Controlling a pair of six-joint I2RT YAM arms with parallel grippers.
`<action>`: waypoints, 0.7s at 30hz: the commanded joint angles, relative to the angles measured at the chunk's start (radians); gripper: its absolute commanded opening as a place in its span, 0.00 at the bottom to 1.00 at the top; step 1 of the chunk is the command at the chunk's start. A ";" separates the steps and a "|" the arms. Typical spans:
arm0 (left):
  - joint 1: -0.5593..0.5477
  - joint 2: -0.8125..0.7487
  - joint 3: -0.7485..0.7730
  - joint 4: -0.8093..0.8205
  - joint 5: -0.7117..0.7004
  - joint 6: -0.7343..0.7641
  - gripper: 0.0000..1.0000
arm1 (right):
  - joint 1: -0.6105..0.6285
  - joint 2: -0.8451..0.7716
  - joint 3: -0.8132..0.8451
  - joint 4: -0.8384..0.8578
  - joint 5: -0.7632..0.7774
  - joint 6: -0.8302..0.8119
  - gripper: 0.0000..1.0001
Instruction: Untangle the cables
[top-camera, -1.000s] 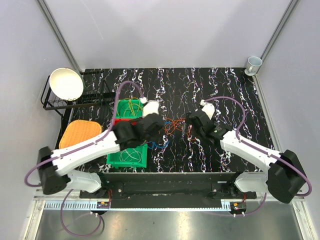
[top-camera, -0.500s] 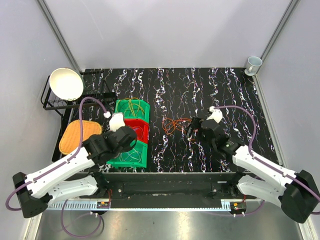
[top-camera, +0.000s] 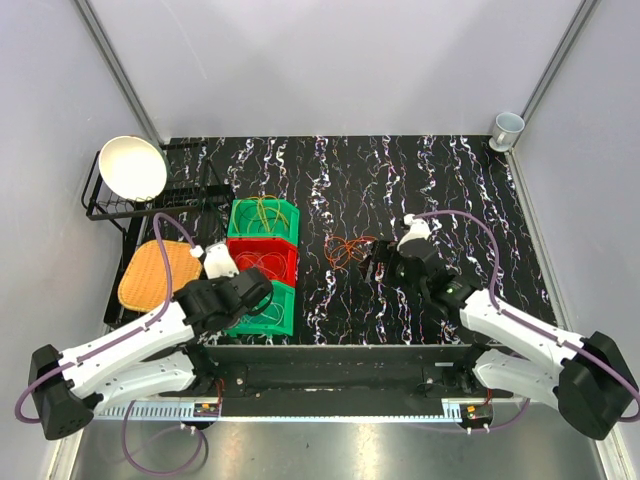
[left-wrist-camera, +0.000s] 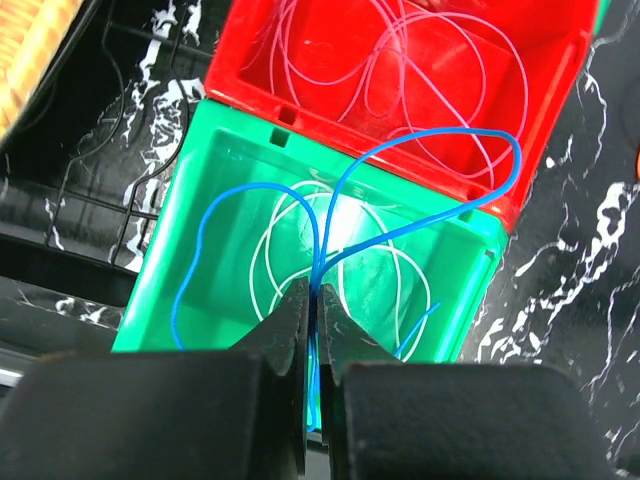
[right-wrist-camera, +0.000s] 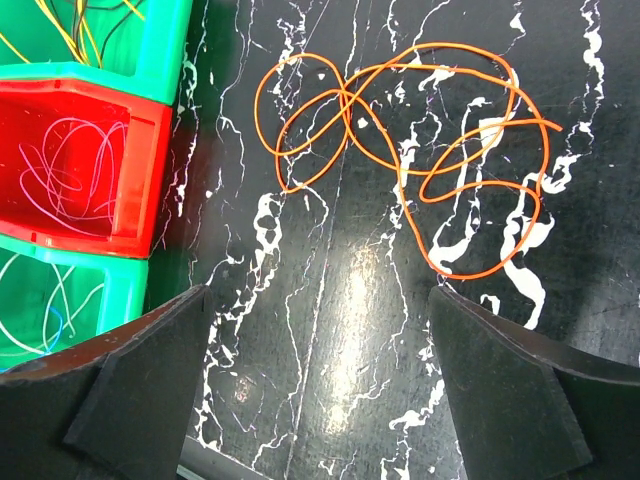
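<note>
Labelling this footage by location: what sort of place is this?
Probably a robotics lab test cell, not a home: bare grey walls with metal frame posts, a marbled black table, and coloured sorting bins staged as props.

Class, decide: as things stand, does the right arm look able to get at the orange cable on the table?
Probably yes. The right end effector is open just short of the orange cable, which lies loose on the table with nothing between them.
</note>
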 joint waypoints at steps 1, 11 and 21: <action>0.010 0.005 -0.025 0.012 -0.047 -0.150 0.01 | 0.001 0.014 0.033 0.047 -0.038 -0.028 0.94; 0.030 0.065 -0.025 0.129 -0.033 -0.105 0.02 | 0.000 0.022 0.035 0.047 -0.031 -0.025 0.97; 0.088 0.096 0.014 0.149 -0.094 -0.101 0.00 | 0.002 0.026 0.036 0.047 -0.034 -0.025 0.98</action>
